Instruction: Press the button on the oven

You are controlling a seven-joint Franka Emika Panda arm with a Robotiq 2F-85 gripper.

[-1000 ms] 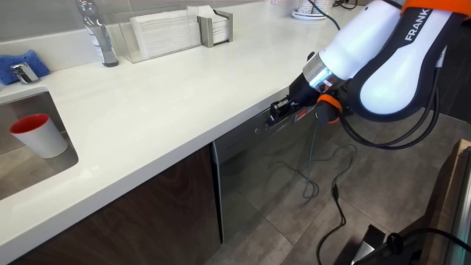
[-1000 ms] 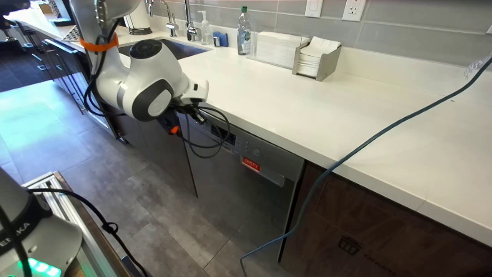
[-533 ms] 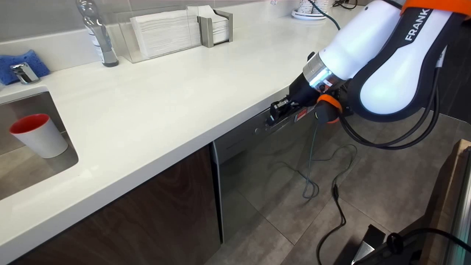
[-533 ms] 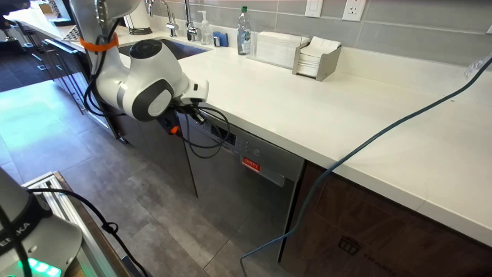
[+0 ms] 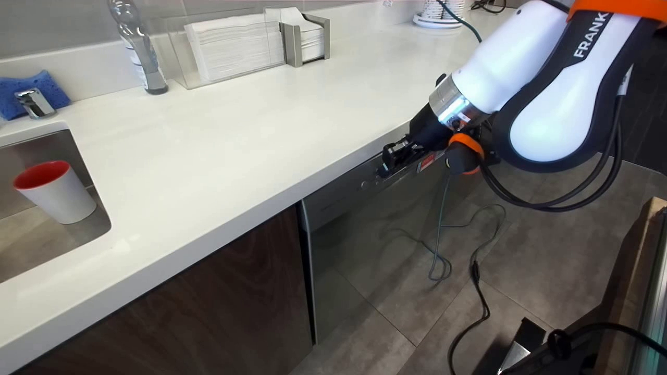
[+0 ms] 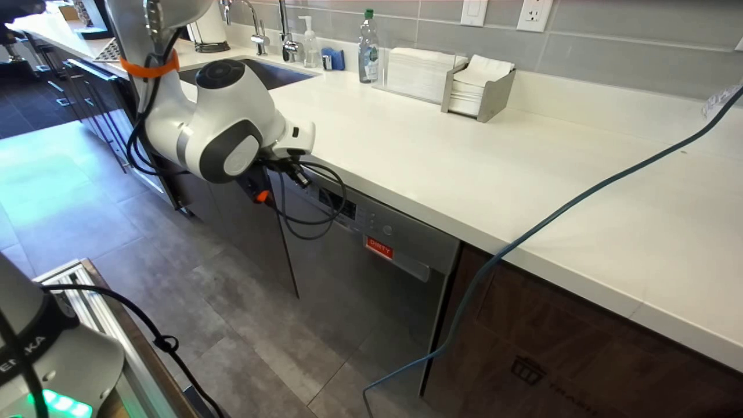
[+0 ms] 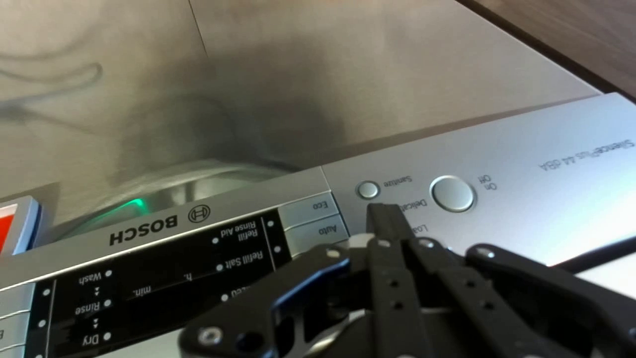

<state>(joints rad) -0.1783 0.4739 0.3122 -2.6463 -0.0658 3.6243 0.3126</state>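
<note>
The dishwasher [image 5: 359, 260] is the grey stainless-steel appliance front below the counter; it also shows in an exterior view [image 6: 360, 290] and in the wrist view [image 7: 422, 74]. Its control strip [image 7: 561, 139] fills the lower wrist view, lettering upside down, with a black display [image 7: 164, 278], a large round On/Off button [image 7: 452, 193] and a small Sanitize button [image 7: 367, 189]. My gripper [image 7: 390, 216] is shut and empty, fingertips together just below the Sanitize button in the picture, covering part of the Delicate label. Contact cannot be told. The gripper also shows at the strip in both exterior views [image 5: 384, 170] [image 6: 304, 182].
The white counter [image 5: 260, 140] overhangs the strip closely. A red DIRTY tag [image 6: 379, 247] sits on the front. Black cables [image 6: 342, 197] loop by the wrist. A blue cable [image 6: 557, 223] crosses the counter edge. Brown cabinet doors [image 5: 208, 302] flank the appliance.
</note>
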